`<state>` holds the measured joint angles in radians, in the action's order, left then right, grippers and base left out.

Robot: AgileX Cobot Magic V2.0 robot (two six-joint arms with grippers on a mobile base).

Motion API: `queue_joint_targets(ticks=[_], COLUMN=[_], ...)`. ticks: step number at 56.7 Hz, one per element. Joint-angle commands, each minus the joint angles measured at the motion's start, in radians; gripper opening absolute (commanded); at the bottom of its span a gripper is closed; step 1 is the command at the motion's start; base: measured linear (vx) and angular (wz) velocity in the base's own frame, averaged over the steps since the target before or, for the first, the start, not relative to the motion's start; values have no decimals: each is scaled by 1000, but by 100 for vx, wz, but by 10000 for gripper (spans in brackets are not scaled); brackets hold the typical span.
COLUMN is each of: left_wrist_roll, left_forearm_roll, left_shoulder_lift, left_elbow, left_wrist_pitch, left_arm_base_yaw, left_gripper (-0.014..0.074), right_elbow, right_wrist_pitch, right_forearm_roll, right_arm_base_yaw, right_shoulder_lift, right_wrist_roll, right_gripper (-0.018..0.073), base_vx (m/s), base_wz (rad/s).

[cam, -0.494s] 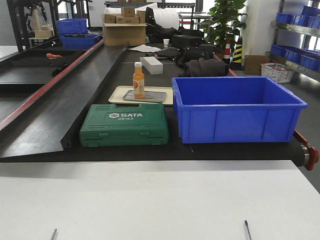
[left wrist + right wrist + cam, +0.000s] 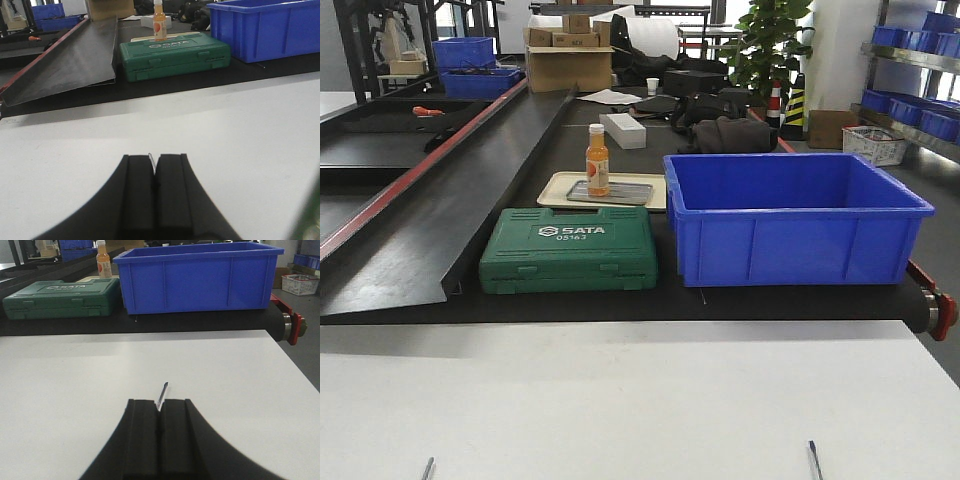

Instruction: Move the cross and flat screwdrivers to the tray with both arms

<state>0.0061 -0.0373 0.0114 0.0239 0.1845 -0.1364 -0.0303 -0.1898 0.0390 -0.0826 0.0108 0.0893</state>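
Observation:
My left gripper (image 2: 154,158) is shut and empty; one screwdriver lies on the white table, only its thin metal tip (image 2: 151,161) showing past the black fingers. My right gripper (image 2: 160,402) is shut and empty too; the other screwdriver lies on the table, its shaft tip (image 2: 162,391) showing past the fingers. Both handles are hidden. In the front view only the two shaft tips show at the bottom edge, the left (image 2: 427,467) and the right (image 2: 813,458). The grey metal tray (image 2: 632,192) lies far ahead on the black belt, on a cream tray (image 2: 552,187), with an orange bottle (image 2: 597,160) standing on it.
A green SATA tool case (image 2: 569,262) and a deep blue bin (image 2: 790,228) stand on the black belt between the white table (image 2: 620,400) and the grey tray. A sloped black ramp (image 2: 440,210) runs along the left. The belt's red-ended roller (image 2: 940,310) is at the right.

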Motion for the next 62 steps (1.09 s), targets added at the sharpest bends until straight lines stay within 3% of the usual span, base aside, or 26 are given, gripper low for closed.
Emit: queue_joint_targets(ticks=[1, 24, 33, 38, 41, 50, 62], left_wrist_roll=[0, 1, -6, -56, -85, -70, -21], left_forearm_roll=[0, -2, 4, 45, 70, 69, 69], left_shoulder_lift=[12, 12, 12, 12, 12, -88, -462], left_elbow=[-29, -30, -30, -49, -102, -333, -714], left_wrist_pitch=[-81, -115, -282, -399, -392, -272, -141], left_arm_base_yaw=[0, 0, 0, 0, 0, 0, 0], left_gripper=[3, 3, 3, 3, 3, 3, 3], right_elbow=[-7, -7, -5, 19, 76, 361, 695], right_wrist_pitch=[83, 157, 284, 378, 372, 256, 216], right_forearm_roll=[5, 3, 3, -3, -4, -18, -17], right_arm_base_yaw=[6, 6, 6, 6, 6, 6, 6], right_shoulder_lift=[6, 6, 6, 6, 5, -105, -483], right_wrist_roll=[-2, 1, 3, 20, 20, 4, -18], right_gripper=[-8, -8, -8, -8, -8, -8, -8], base_vx=[0, 0, 0, 0, 0, 0, 0], base_wz=[0, 0, 0, 0, 0, 0, 0])
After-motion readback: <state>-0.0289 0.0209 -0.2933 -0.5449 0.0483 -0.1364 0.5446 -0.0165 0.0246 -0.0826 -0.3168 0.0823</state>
